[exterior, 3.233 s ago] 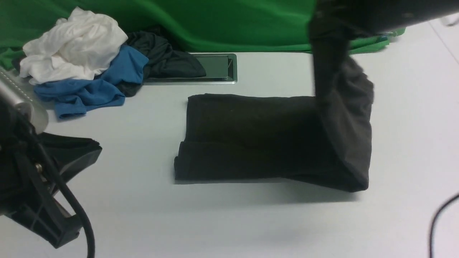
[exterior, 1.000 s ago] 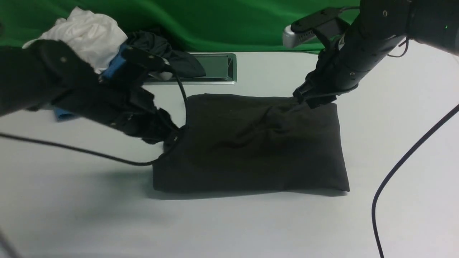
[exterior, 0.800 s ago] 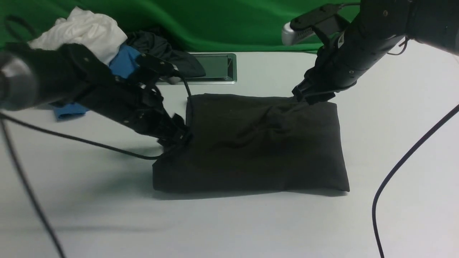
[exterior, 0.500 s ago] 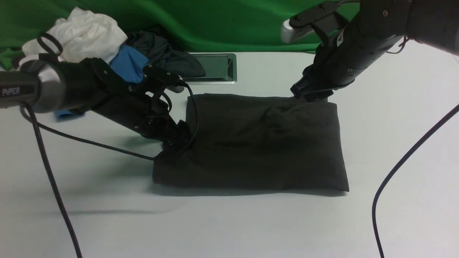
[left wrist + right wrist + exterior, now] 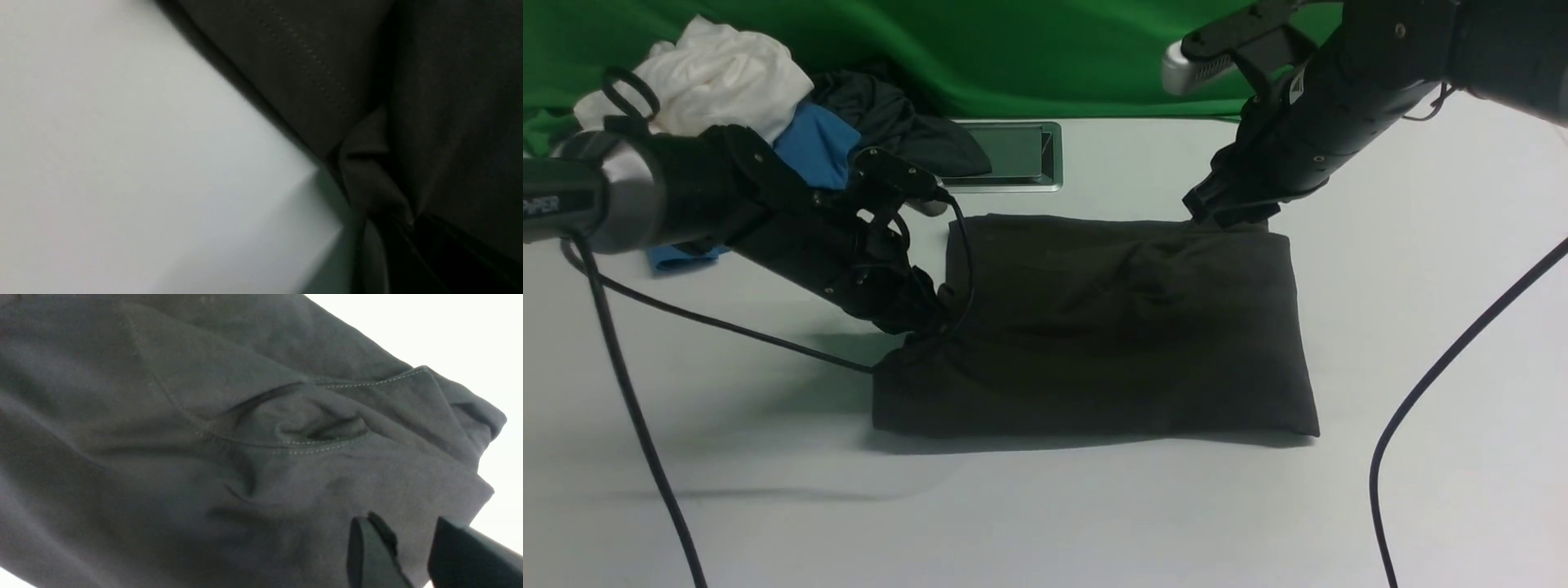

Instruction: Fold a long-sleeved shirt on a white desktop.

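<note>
We see a broad white counter (image 5: 1094, 506) with a green cloth backdrop (image 5: 1029, 49) at its far edge. In the middle of the counter lies the long-sleeved shirt (image 5: 1111, 327), a dark black-brown knit folded into a rough rectangle that spans the space between the two sets of jaws.

The left jaws (image 5: 923, 314) meet the shirt at its left edge and are clenched on a small bunched fold of the fabric; in the left wrist view that pinched fold (image 5: 376, 179) rises from the counter right at the jaw tips.

The right jaws (image 5: 1225, 214) sit above the shirt's far right corner. In the right wrist view their two dark tips stand slightly apart well above the cloth (image 5: 245, 437), with nothing visibly between them.

Beyond the left jaws lies a heap of white, blue and dark garments (image 5: 768, 122), beside a silver cable hatch (image 5: 1013, 155).
</note>
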You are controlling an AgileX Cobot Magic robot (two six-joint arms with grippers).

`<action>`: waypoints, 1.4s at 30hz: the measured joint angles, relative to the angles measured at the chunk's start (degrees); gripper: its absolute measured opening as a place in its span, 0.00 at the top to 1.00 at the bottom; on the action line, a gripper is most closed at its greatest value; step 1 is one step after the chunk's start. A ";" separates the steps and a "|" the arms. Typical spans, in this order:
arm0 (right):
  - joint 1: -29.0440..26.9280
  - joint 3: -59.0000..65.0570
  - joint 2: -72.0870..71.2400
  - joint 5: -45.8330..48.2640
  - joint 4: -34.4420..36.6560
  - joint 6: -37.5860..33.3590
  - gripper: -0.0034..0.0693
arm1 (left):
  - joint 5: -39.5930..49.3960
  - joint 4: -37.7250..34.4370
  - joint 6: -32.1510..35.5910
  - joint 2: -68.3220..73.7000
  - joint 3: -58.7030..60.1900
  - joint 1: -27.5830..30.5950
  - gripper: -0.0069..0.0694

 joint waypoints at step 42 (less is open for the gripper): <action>-4.89 0.12 9.54 -0.88 4.32 4.55 0.63 | -10.24 10.44 -15.93 -13.59 0.00 0.67 0.40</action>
